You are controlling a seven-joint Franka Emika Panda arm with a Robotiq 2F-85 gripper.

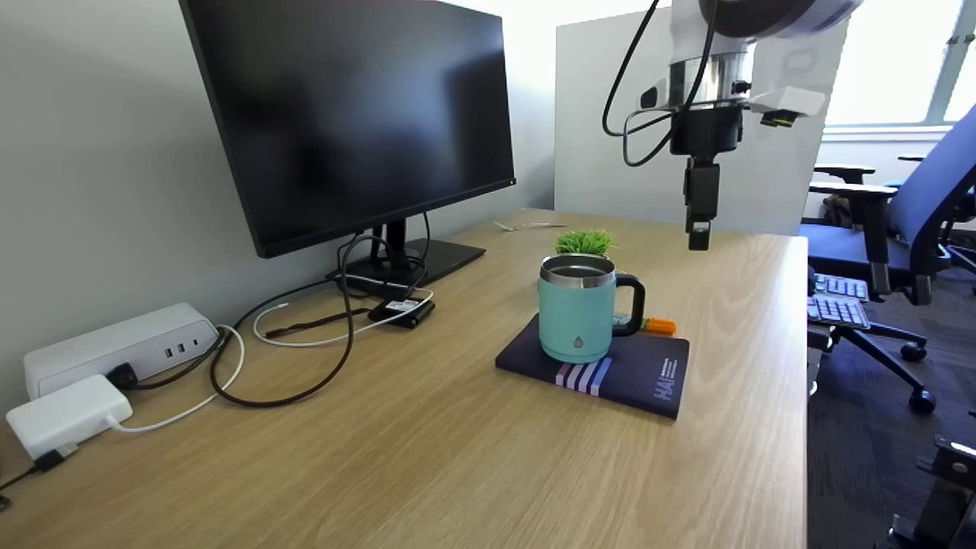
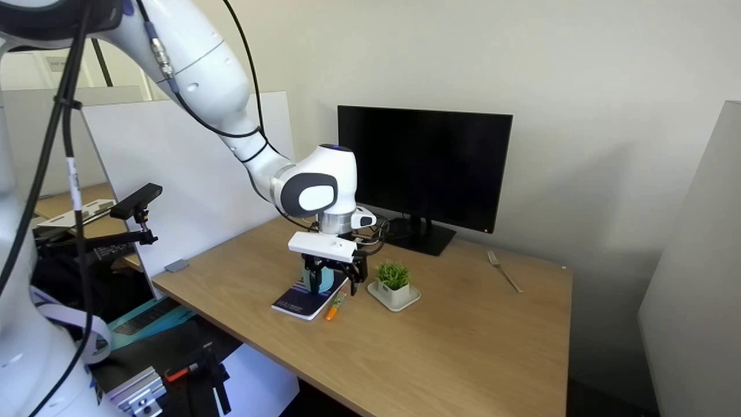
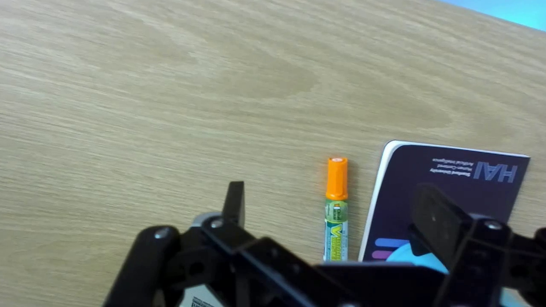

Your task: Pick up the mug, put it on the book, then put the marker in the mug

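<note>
The teal-green mug [image 1: 577, 320] stands upright on the dark navy book [image 1: 648, 381], its black handle to the side. In an exterior view the mug [image 2: 327, 279] is partly hidden behind the gripper. The orange-capped marker [image 2: 334, 308] lies on the table beside the book [image 2: 301, 302]. In the wrist view the marker [image 3: 337, 213] lies between the spread fingers, next to the book [image 3: 452, 200]; its lower end is hidden. Part of the mug [image 3: 413, 256] shows below the right finger. My gripper [image 3: 330, 192] is open and empty, above the marker. It also shows raised over the table [image 1: 700, 236].
A small potted plant [image 2: 393, 278] on a white tray stands close to the gripper. A monitor [image 2: 425, 168] stands at the back, with loose cables [image 1: 347, 335] and a white power box [image 1: 122, 347]. A fork [image 2: 503, 271] lies farther along the table.
</note>
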